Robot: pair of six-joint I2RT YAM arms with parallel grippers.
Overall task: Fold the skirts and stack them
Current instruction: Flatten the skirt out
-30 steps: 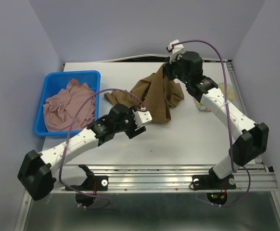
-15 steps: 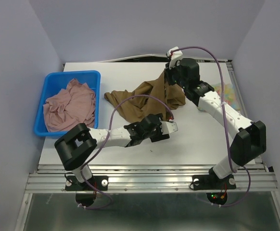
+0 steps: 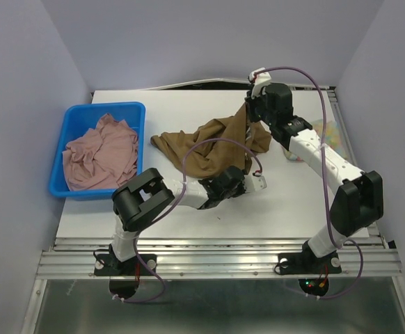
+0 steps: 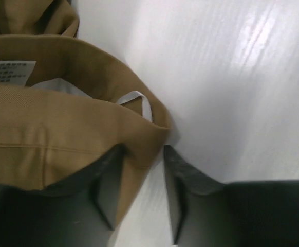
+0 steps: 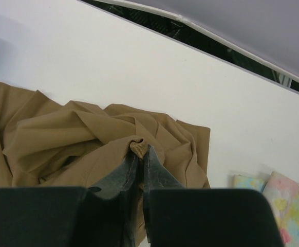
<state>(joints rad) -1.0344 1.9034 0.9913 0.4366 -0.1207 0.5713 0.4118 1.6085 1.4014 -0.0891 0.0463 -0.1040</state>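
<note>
Cloth is clenched tight in the right fingers (image 5: 119, 177): a peak of the brown skirt (image 5: 62, 134), drawn up at its far right side. The left fingers (image 4: 183, 175) straddle the waistband corner at the skirt's near edge, not yet clamped, with a gap showing beside one. The rest of the skirt lies rumpled in the middle of the bench (image 3: 293, 202). Right of it lies the floral skirt (image 5: 273, 203); far left, the pink skirt (image 3: 98, 156) fills the blue bin (image 3: 105, 108).
</note>
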